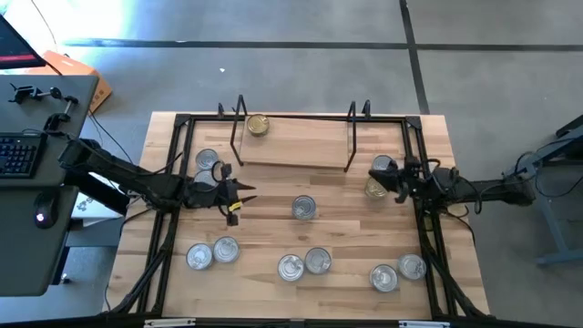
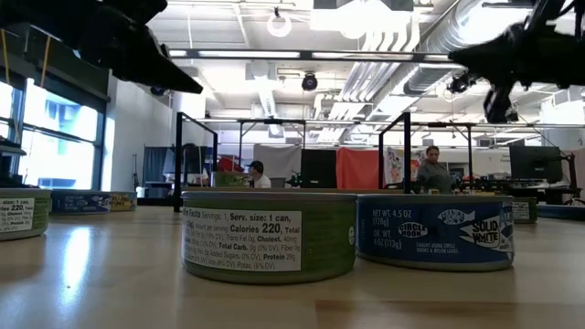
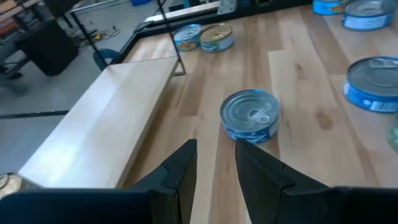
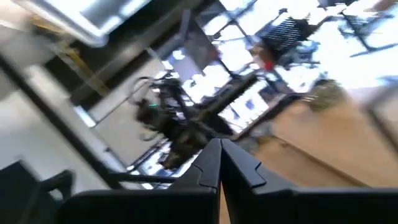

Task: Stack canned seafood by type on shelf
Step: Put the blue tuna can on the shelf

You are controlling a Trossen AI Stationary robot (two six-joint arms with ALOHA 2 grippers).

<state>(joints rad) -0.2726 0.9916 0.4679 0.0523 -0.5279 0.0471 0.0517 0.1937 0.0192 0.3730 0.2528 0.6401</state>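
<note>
The shelf (image 1: 291, 150), a light board in a black rod frame, stands at the table's far middle. One gold can (image 1: 258, 125) sits on its left end. Silver-lidded cans of seafood stand scattered on the table. My left gripper (image 1: 240, 197) hovers open left of centre, pointing toward the table's right edge. A blue-sided can (image 3: 250, 115) stands a short way ahead of its fingertips (image 3: 214, 163), with nothing between them. My right gripper (image 1: 393, 182) is shut and holds nothing. It hangs at the right, beside two cans (image 1: 380, 178), and is tipped upward (image 4: 219, 160).
Two cans (image 1: 208, 169) stand by my left arm and one (image 1: 303, 208) at the centre. Pairs stand near the front edge (image 1: 211, 252), (image 1: 304, 264), (image 1: 398, 271). The low view shows a green can (image 2: 268, 235) and a blue one (image 2: 434, 231) close up. A black frame (image 1: 419, 155) rims the table.
</note>
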